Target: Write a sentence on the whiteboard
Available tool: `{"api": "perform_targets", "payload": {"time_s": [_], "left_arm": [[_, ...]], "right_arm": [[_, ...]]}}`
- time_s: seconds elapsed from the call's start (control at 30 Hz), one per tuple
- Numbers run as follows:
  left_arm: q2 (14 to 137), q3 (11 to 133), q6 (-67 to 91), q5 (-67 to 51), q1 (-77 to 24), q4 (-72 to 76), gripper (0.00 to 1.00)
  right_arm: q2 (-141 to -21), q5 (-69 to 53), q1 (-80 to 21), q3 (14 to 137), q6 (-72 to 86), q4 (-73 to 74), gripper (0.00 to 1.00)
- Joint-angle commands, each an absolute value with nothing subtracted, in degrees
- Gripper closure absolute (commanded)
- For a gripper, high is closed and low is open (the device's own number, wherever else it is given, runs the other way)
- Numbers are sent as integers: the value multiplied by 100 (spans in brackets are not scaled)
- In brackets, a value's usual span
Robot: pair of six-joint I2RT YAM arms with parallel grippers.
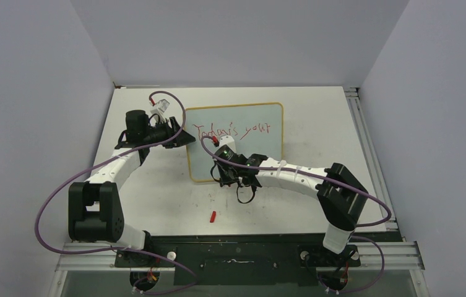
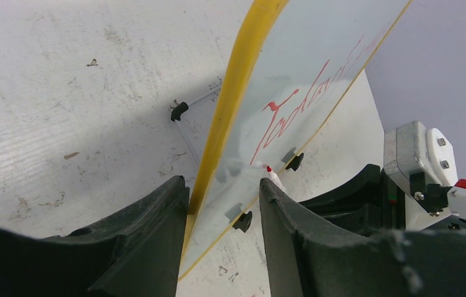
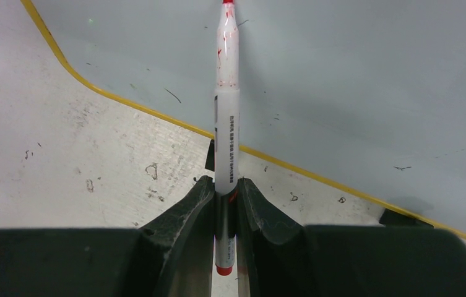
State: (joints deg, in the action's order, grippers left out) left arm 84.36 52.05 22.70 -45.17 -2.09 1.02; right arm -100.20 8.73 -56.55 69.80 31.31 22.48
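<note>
The whiteboard lies near the middle of the worktop, its writing face turned up toward the overhead camera. The left gripper grasps the board's left edge, with one of its fingers against the yellow frame and the other on the face side. That hold looks meant to keep the light board from sliding or tipping under the pen's push.

The right gripper is clenched on a red marker low on the barrel. This leaves a long free length, so the tip reaches the board without the fingers blocking the stroke. The tip points at the blank lower area, though contact cannot be told.

The sentence reads "Today's your" along the top, so the remaining word probably goes underneath. The red cap lies on the worktop in front of the board, apart from both arms.
</note>
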Motion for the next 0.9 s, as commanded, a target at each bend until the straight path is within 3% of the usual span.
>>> {"api": "perform_targets", "payload": {"time_s": [0.0,0.87], "left_arm": [[8181,5267,2241,-4711,-264,249,56],[8173,5261,2246,-4709,-258,254,56]], "right_arm": [[-10162,992,-5606,7317,3052,2228,95],[-10157,896,-5747,7079,3041,2364,95]]}}
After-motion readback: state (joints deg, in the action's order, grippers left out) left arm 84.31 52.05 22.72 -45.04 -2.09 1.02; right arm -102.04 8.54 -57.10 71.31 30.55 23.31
